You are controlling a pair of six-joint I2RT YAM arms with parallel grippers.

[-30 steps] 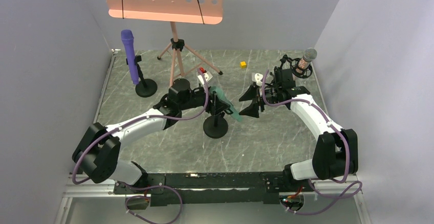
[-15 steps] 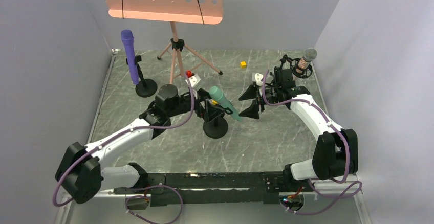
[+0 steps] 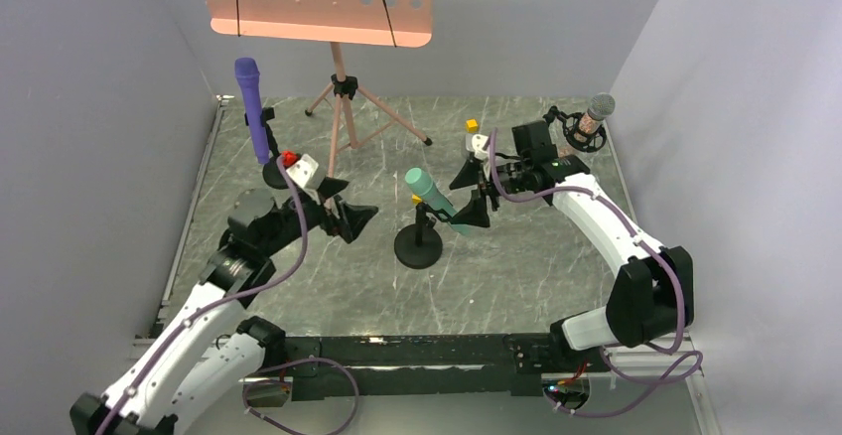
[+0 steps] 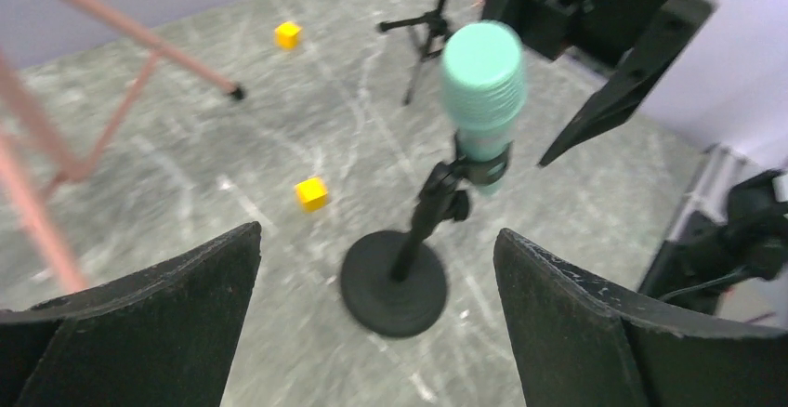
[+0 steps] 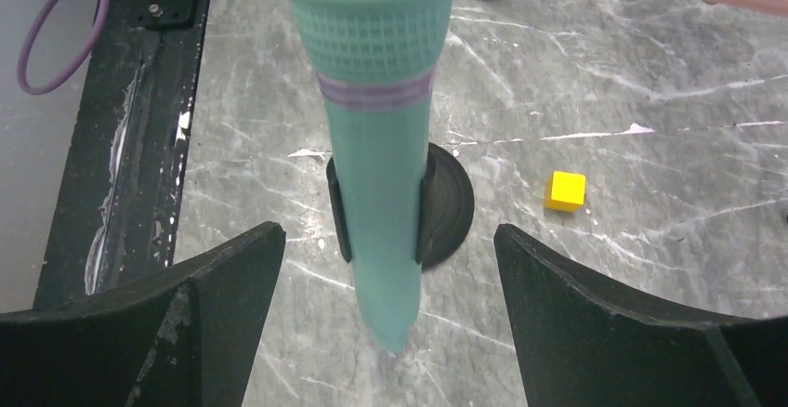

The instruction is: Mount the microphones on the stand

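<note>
The teal-green microphone (image 3: 434, 197) sits tilted in the clip of the black round-base stand (image 3: 418, 246) at mid table; it also shows in the left wrist view (image 4: 480, 100) and the right wrist view (image 5: 376, 137). The purple microphone (image 3: 252, 107) stands clipped on its stand at the back left. The glittery brownish microphone (image 3: 594, 117) with silver head sits in a holder at the back right. My left gripper (image 3: 344, 207) is open and empty, left of the teal one. My right gripper (image 3: 467, 195) is open, its jaws either side of the teal microphone's tail without touching.
A pink music stand (image 3: 341, 107) on tripod legs stands at the back centre. Small yellow cubes lie on the marble table, one near the back (image 3: 473, 125) and one by the teal microphone's stand (image 4: 311, 193). Grey walls close in left and right.
My left gripper let go of the teal microphone and drew back to the left and up. My right gripper moved only slightly left by the microphone's tail.
</note>
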